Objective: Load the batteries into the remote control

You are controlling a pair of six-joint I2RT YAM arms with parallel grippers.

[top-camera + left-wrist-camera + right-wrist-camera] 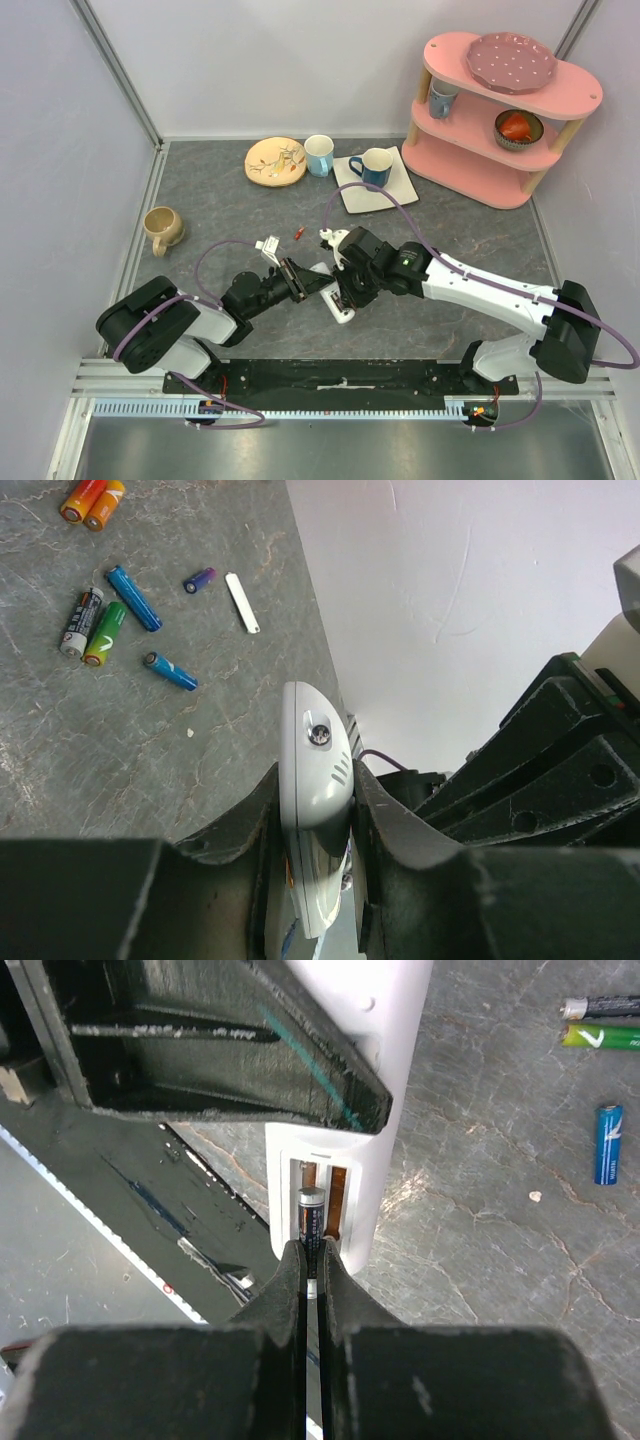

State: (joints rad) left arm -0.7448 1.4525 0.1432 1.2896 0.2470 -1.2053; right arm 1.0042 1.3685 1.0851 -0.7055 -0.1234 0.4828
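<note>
My left gripper [315, 785] is shut on the white remote control [317, 750], clamping its sides and holding it off the table. In the right wrist view the remote control [385, 1080] shows its open recess. My right gripper [312, 1252] is shut on a dark battery [311, 1210], whose tip sits in the left slot of that recess. From above, both grippers [300, 280] [347, 288] meet at the remote control [338, 305]. Loose batteries lie on the table: orange [90, 500], green [105, 632], blue [133, 584] and another blue [170, 671].
A small white cover piece [243, 602] lies by the batteries. Behind stand a tan mug [162, 229], a patterned plate [275, 161], a white-blue mug [319, 155], a blue mug on a white tray [372, 165] and a pink shelf [505, 110].
</note>
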